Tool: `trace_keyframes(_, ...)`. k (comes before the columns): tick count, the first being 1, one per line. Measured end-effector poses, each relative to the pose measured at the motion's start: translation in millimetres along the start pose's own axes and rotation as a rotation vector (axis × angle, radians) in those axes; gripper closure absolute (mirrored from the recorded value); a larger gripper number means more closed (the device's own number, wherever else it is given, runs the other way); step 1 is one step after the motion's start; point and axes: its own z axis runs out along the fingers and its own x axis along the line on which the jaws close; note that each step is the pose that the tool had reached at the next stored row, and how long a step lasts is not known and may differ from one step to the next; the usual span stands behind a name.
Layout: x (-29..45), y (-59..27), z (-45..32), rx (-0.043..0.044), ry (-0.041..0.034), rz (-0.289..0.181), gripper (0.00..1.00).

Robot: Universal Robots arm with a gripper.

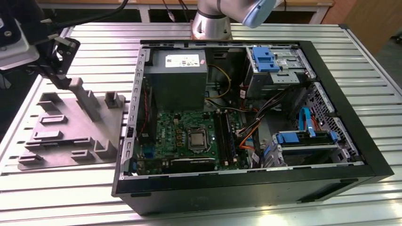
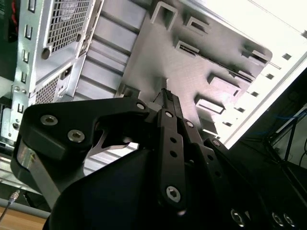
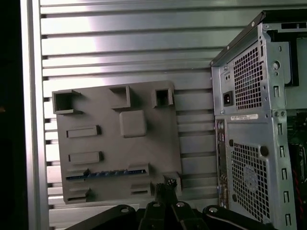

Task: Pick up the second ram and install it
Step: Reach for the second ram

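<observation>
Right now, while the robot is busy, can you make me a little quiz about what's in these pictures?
1. In the exterior view, on which side of the computer case does the grey holder stand?
2. True or false: the gripper hangs inside the computer case.
3. In the first wrist view, the blue-edged memory stick is: A) in a slot of the grey holder, B) inside the computer case, C) in the gripper.

Key: 1) the exterior view's left. 2) False, it hangs over the grey holder. 3) A.
</observation>
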Motion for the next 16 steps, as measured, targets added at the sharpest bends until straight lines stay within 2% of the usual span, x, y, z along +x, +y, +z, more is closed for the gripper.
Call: trace_keyframes(16, 16.3, -22.4, 3.4, 0.0000, 0.0000, 0.000, 0.90)
